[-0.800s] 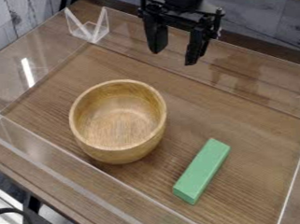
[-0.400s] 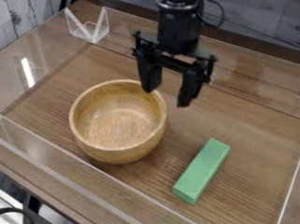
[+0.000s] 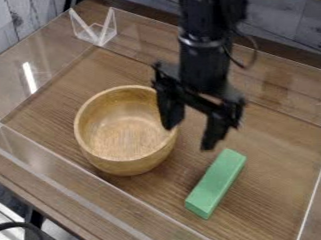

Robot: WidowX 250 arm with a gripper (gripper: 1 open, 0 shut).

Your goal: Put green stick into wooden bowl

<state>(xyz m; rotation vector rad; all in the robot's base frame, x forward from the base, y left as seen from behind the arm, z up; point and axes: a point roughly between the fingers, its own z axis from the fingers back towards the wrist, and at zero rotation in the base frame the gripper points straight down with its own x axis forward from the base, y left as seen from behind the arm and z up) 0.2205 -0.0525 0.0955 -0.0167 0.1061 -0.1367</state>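
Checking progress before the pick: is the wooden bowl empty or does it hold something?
Empty. The wooden bowl shows only its bare grained hollow; the green stick lies outside on the table to its right.

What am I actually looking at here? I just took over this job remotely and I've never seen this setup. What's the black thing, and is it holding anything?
There is one view, from a camera in front of the table looking down at an angle. The black thing is a robot arm, and at its lower end is the gripper, two fingers pointing down, spread open and holding nothing. It hangs over the wooden table, which has clear walls around it. On the table are a round wooden bowl, empty, and to its right a green stick lying flat, apart from the bowl. The gripper is above the gap between them, just behind the stick's far end. The stick is not yet picked up.
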